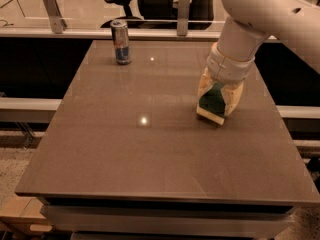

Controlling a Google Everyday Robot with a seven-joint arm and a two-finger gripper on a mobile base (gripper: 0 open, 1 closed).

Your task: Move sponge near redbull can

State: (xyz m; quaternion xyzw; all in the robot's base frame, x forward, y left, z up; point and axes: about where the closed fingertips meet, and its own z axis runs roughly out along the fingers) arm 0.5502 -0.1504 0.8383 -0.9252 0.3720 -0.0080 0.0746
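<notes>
The sponge (pixel 212 100), dark green on top with a pale yellow base, is at the right of the table, tilted between my fingers. My gripper (pixel 216 103) comes down from the white arm at the upper right and is shut on the sponge, one pale finger (pixel 204 86) on each side. The sponge's lower edge is at or just above the tabletop. The redbull can (pixel 120 41), slim, silver and blue, stands upright at the far left of the table, well away from the sponge.
The brown table (pixel 150 154) ends just right of the gripper. Behind its far edge run a rail with two metal posts (pixel 183 13) and an office chair (pixel 130 4). A cardboard box (pixel 17 215) sits on the floor at the lower left.
</notes>
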